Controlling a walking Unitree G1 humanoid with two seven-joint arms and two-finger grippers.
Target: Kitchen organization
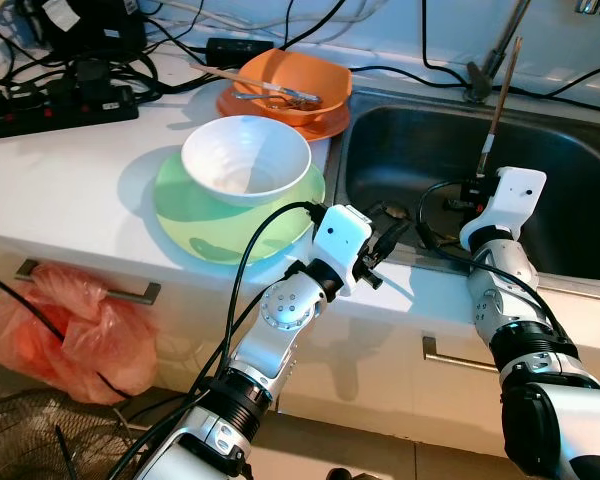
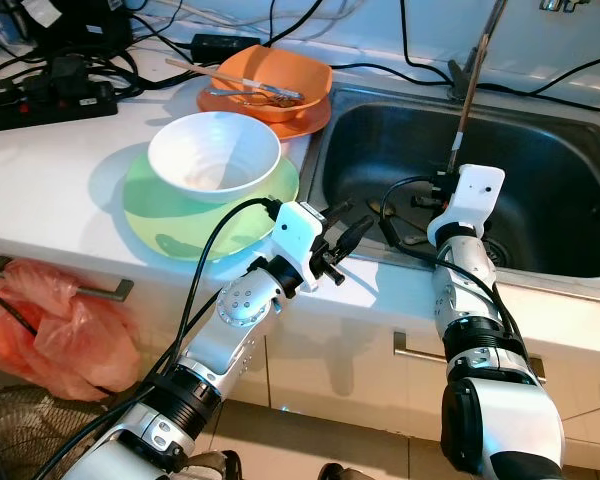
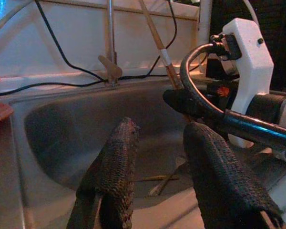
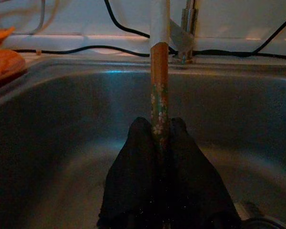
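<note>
Over the steel sink [image 1: 580,190], my right gripper [image 4: 158,125] is shut on a wooden chopstick [image 1: 501,95]. The stick stands nearly upright and shows a flower pattern and a white band [image 4: 158,95]. My left gripper [image 1: 390,236] hovers open at the counter edge beside the sink's near left corner, pointing into the basin with nothing between its fingers [image 3: 121,157]. A white bowl [image 1: 245,158] sits on a green plate [image 1: 195,228] left of that gripper. Behind it, an orange bowl [image 1: 298,80] on an orange plate holds utensils [image 1: 276,94].
A faucet [image 1: 487,62] rises behind the sink. More utensils [image 3: 167,179] lie on the basin floor. A power strip [image 1: 55,112] and cables crowd the counter's back left. A red plastic bag [image 1: 65,330] hangs on the drawer handle below.
</note>
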